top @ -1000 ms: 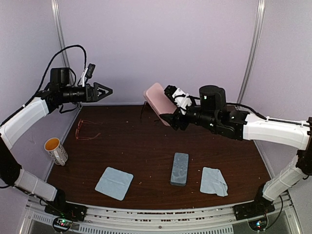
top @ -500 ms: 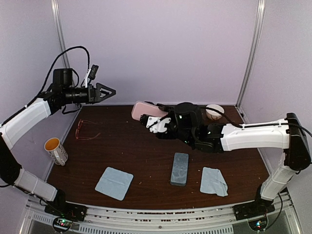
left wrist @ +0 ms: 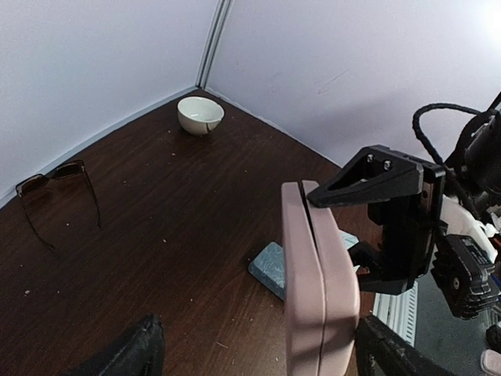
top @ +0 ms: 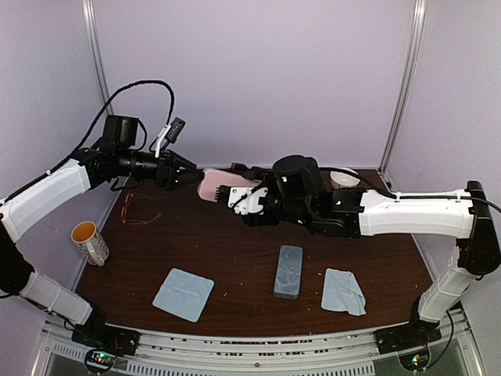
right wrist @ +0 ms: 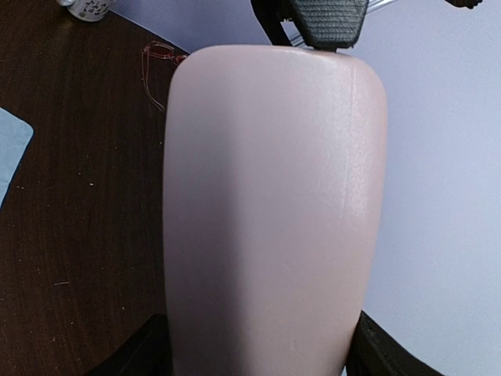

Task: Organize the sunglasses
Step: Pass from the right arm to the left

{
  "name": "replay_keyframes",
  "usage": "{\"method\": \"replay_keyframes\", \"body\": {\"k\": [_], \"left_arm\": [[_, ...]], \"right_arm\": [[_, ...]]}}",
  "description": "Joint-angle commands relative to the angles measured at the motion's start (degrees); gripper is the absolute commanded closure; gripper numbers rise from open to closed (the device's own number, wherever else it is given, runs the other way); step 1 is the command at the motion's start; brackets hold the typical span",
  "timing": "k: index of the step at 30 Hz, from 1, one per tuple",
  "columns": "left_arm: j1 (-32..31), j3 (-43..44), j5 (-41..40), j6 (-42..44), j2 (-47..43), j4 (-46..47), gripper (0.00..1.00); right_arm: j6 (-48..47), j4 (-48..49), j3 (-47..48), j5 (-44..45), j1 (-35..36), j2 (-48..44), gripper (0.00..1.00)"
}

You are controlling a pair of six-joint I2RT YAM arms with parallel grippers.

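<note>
Gripping the pink case (top: 219, 185) above the far edge of the tabletop (top: 235, 254), the right gripper (top: 237, 194) apparently offers it to the open left gripper (top: 186, 177).

I see a dark wood-grain tabletop (top: 227, 251) scattered with pale crumbs. At its left edge stands a patterned mug (top: 90, 241), and just beyond it lie the thin reddish wire-frame glasses (top: 139, 209). Near the front, a grey-blue case (top: 288, 271) lies lengthwise between two light-blue cloths: the left cloth (top: 183, 294) flat and well apart from it, the right cloth (top: 344, 291) rumpled and just beside it. Toward the back wall I make out the dark sunglasses (left wrist: 59, 188) with arms unfolded, and a white bowl (left wrist: 200, 114) in the far corner.
</note>
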Motion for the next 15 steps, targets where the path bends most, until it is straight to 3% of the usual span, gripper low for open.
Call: {"method": "replay_keyframes", "body": {"k": [1, 4, 10, 15], "left_arm": [[-1.34, 1.24, 0.01, 5.27, 1.24, -2.99, 0.15], [-2.20, 2.55, -3.11, 7.29, 1.61, -5.67, 0.17], [-2.75, 2.57, 2.60, 7.50, 1.59, -5.60, 0.16], [-3.66, 2.35, 1.63, 7.91, 2.01, -5.77, 0.21]], "right_arm": [[2.38, -0.58, 2.99, -2.01, 0.64, -1.79, 0.44], [3.07, -0.94, 3.60, -2.18, 0.74, -1.28, 0.44], [4.05, -0.97, 4.62, -0.08, 0.71, -0.03, 0.44], [4.24, 0.00, 5.14, -0.71, 0.70, -0.07, 0.44]]}}
